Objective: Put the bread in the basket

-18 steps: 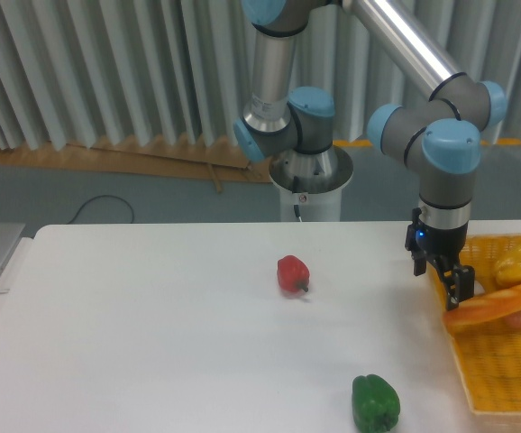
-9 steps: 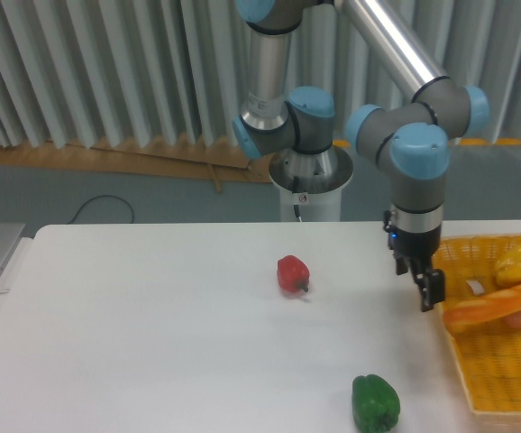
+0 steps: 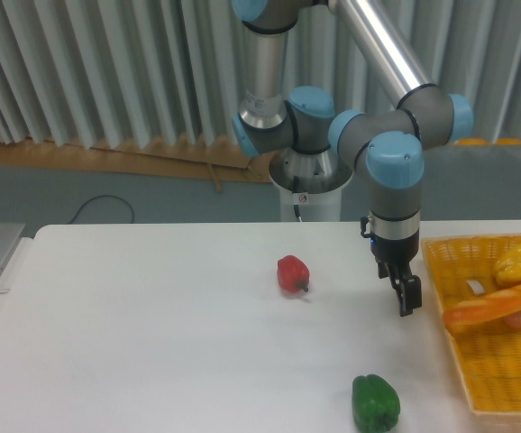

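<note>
Already in: bread lies in basket, gripper clear

Bread (image 3: 495,304) lies slantwise inside the basket (image 3: 477,379), one end near the left rim, beside a yellow pepper (image 3: 519,264); placement looks done, nothing visibly left but to back the arm off; gripper (image 3: 408,302) hangs over the surface (image 3: 152,343) just left of the basket, carrying nothing, jaw spread not readable from this angle; red pepper (image 3: 292,273) and green pepper (image 3: 374,403) sit well apart on the surface.

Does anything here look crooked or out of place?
Slightly. The bread lies slanted in the basket, its left end resting up on the rim instead of flat inside. Nothing looks spilled or broken.
</note>
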Motion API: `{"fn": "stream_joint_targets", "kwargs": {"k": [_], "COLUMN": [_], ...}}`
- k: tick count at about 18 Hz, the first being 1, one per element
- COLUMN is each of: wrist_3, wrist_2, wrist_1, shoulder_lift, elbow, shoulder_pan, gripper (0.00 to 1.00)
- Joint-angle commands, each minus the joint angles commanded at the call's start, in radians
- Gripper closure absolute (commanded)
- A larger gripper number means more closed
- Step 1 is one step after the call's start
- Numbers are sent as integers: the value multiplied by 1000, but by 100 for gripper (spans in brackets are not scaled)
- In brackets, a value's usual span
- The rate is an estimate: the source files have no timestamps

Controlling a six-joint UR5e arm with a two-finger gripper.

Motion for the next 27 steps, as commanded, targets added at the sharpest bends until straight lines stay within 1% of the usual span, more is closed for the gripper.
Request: {"fn": "stream_joint_targets", "kwargs": {"k": [4, 7, 9, 13, 15, 17, 18, 24, 27], "wrist_3": [-20, -38, -40, -95, -113, -191, -201, -202, -213], "wrist_2": [2, 0, 2, 0, 0, 5, 11, 19, 19], "wrist_1": [2, 5, 5, 5, 8, 6, 8, 8, 9], "shoulder_lift": [-6, -9, -9, -11, -32, -61, -64, -61, -63], "elbow": [0, 3, 6, 6, 21, 54, 55, 57, 64], "shoulder_pan": [-3, -25, -26, -31, -43, -57, -60, -63, -91], "gripper": [0, 0, 0, 0, 0, 0, 0, 0, 0]}}
